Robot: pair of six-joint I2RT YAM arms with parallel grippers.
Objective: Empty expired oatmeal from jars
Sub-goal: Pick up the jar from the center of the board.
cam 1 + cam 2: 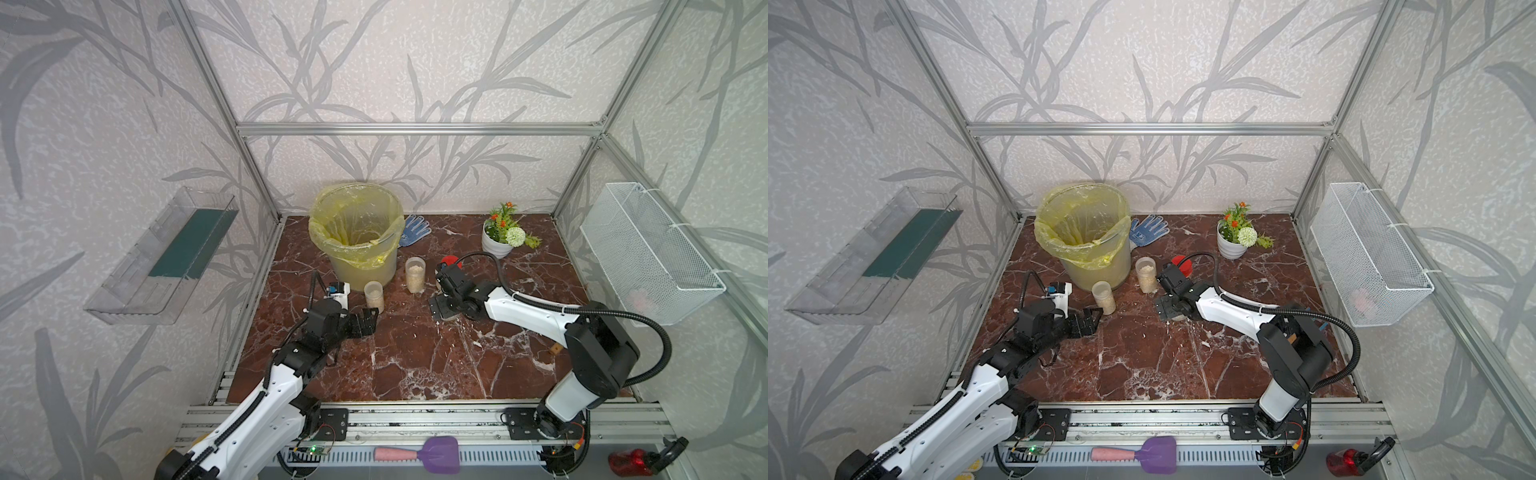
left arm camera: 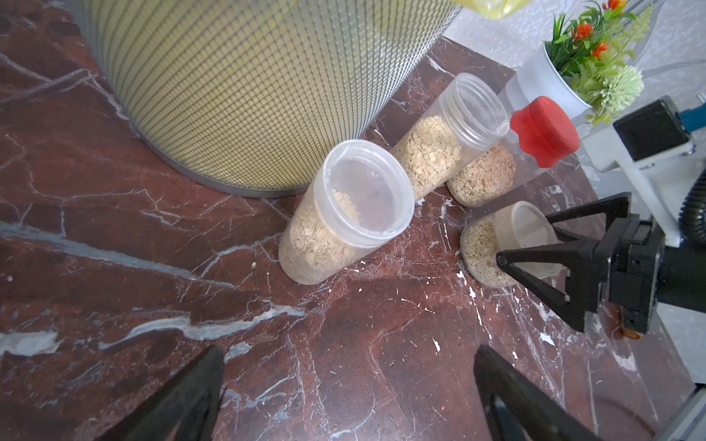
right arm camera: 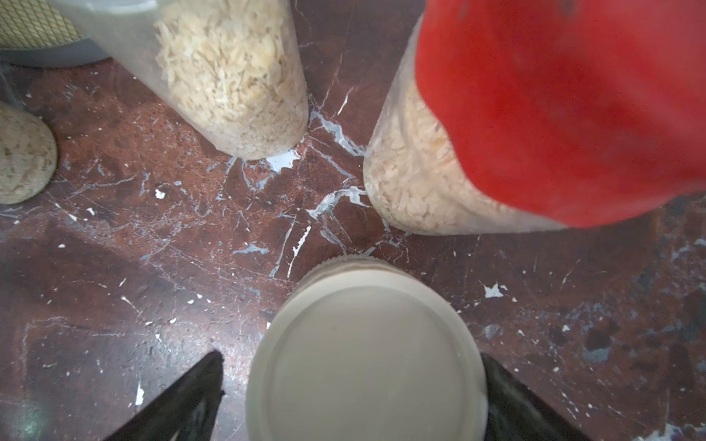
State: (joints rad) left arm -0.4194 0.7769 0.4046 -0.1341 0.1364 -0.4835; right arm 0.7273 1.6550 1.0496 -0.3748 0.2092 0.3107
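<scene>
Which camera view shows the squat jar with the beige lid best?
The left wrist view: there the squat jar shows side and top. The right wrist view shows only its lid. In both top views the right gripper hides most of it.

text: none readable | labels: none | brands: none | numbers: none

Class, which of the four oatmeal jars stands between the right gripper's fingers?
The squat jar with the beige lid, flanked by the open fingers of the right gripper. The red-capped jar and the two slim clear-lidded jars stand outside them.
</scene>
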